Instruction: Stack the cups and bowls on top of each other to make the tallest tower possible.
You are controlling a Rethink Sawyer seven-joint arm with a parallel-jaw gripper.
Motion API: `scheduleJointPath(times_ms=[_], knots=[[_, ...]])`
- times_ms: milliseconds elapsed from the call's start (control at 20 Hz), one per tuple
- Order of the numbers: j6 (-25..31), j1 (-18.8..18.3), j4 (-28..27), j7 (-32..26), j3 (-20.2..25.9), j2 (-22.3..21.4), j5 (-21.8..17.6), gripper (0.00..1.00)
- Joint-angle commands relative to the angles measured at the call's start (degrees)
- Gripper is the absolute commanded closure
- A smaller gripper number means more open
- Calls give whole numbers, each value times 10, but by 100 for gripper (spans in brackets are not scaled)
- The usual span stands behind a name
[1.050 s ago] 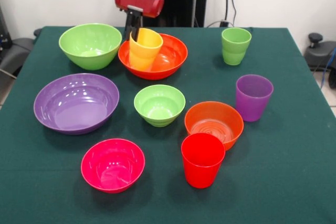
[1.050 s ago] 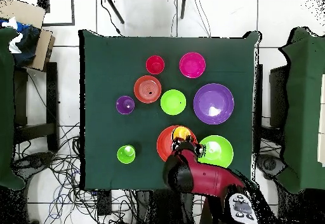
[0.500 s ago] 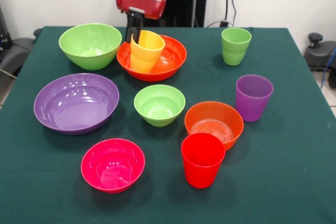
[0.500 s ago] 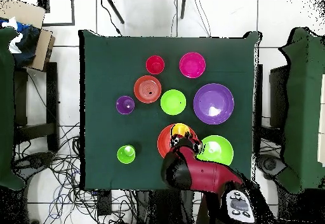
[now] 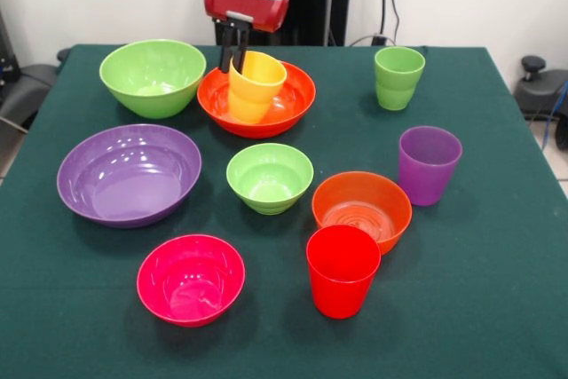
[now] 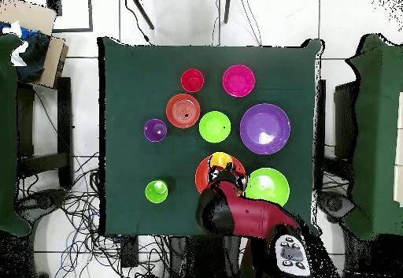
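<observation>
My gripper [image 5: 232,58] is shut on the back-left rim of the yellow cup [image 5: 256,86], which leans tilted inside the large orange bowl [image 5: 284,106]. From overhead the yellow cup [image 6: 221,161] shows in that bowl [image 6: 203,177], with the red arm covering the gripper. The large lime bowl [image 5: 153,77] sits to its left. The large purple bowl [image 5: 129,175], small lime bowl [image 5: 269,177], small orange bowl [image 5: 361,210] and pink bowl [image 5: 190,279] stand apart, nearer the front. The red cup [image 5: 342,271], purple cup [image 5: 429,164] and green cup [image 5: 398,77] stand upright and separate.
Everything rests on a dark green table [image 5: 497,290]. In the overhead view, further green-covered tables flank it, and cables lie on the floor [image 6: 71,204] to its left.
The gripper and the yellow cup have shifted right within the large orange bowl, and the cup still leans. The other cups and bowls have stayed put.
</observation>
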Motion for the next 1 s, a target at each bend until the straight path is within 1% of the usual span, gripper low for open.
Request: scheduleJointPath(times_ms=[50,350,650,1000], knots=[[32,19,3,79,38,25,16,100],[12,24,6,84,28,44,13,100],[30,15,35,80,30,24,3,100],[25,18,29,77,30,34,4,100]])
